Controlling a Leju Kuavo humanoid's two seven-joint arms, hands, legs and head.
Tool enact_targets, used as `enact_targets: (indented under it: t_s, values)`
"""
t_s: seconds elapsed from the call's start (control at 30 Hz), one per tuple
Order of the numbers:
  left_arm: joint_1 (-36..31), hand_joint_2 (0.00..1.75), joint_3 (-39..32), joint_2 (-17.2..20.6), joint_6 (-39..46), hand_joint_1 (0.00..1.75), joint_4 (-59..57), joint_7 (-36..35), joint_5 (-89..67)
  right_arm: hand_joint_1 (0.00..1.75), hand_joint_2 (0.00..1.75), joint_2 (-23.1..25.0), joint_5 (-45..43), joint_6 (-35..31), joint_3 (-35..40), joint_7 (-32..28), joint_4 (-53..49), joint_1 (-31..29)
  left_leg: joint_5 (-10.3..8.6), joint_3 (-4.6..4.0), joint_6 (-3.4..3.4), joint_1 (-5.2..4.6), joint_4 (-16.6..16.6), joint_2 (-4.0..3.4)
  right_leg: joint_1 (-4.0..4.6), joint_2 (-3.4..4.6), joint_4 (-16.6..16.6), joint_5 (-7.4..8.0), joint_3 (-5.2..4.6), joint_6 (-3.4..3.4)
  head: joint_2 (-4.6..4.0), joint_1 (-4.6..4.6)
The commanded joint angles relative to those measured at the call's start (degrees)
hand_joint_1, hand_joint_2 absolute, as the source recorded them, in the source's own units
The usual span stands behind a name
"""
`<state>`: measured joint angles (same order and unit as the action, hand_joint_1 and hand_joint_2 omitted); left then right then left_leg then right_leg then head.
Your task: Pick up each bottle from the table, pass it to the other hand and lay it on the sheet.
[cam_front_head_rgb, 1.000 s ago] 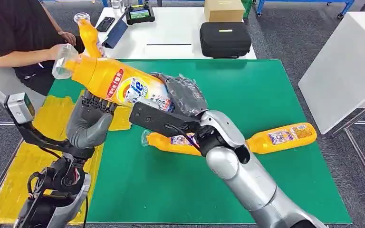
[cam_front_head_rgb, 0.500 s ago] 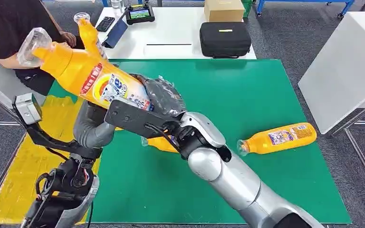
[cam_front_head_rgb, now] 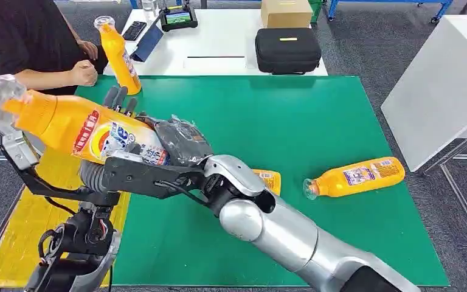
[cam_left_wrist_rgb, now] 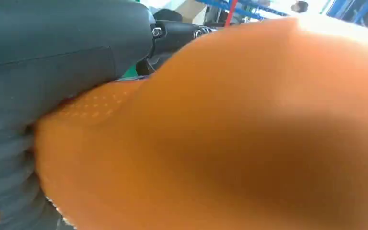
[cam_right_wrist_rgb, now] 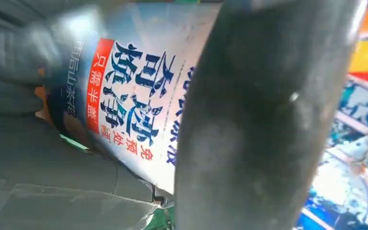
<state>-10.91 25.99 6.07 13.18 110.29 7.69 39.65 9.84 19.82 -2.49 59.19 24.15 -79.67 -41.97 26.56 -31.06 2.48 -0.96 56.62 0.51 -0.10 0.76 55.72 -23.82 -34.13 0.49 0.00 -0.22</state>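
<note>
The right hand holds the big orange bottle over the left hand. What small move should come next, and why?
Probably the left hand should close around the large orange plastic bottle with the clear cap before the right hand lets go. The right hand grips the bottle's base end, and the left hand's fingers rise just behind its body, seemingly not yet wrapped. The bottle already hangs out toward the yellow sheet.

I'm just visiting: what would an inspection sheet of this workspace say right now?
Surface: green mat; yellow sheet at its left.
Job's things: big orange bottle held aloft; one bottle lying; one part hidden; one upright.
Clutter: nothing seen on the mat.
Hands: right hand grips the big bottle; left hand behind it, contact unclear.
Cables: black cable on the left arm.
Surroundings: person, white table with black case and box.
</note>
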Motion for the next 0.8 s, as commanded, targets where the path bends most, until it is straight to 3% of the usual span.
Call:
enact_targets:
  t_s: [0.03, 0.6, 0.77, 0.8]
  values:
    - [-5.5, 1.75, 3.4, -0.2, 0.5, 1.75, 1.3, 1.0, -1.0, 1.75, 1.75, 0.8, -0.7, 2.4, 14.4, -0.5, 6.0, 0.6, 0.02, 0.14, -0.16, 0.10, -0.1, 0.12, 0.09, -0.18, -0.1, -0.05, 0.22, -0.01, 0.00, -0.02]
    - [-1.9, 1.75, 0.6, 0.6, 0.6, 1.75, 3.0, 3.9, -3.8, 1.75, 1.75, -1.5, -1.5, 1.8, 12.7, -0.9, 8.0, 0.0, 0.02, 0.21, -0.19, 0.13, -0.1, 0.22, 0.12, -0.30, -0.2, -0.07, 0.32, 0.00, 0.00, -0.02]
    - [0.1, 1.75, -3.2, 1.2, 0.7, 1.75, 4.4, 4.3, -6.9, 1.75, 1.75, -4.1, 0.4, 0.6, 8.1, -1.3, 9.0, 0.7, 0.00, 0.15, -0.13, 0.11, -0.1, 0.16, 0.10, -0.22, -0.1, -0.03, 0.23, 0.00, 0.00, 0.00]
    - [0.3, 1.75, -4.1, 1.5, 0.6, 1.75, 4.8, 4.1, -6.9, 0.05, 1.75, -4.7, 0.3, 0.8, 7.2, -1.5, 9.0, 0.5, 0.02, 0.27, -0.21, 0.15, -0.1, 0.24, 0.14, -0.34, -0.2, -0.07, 0.39, 0.01, 0.00, 0.00]
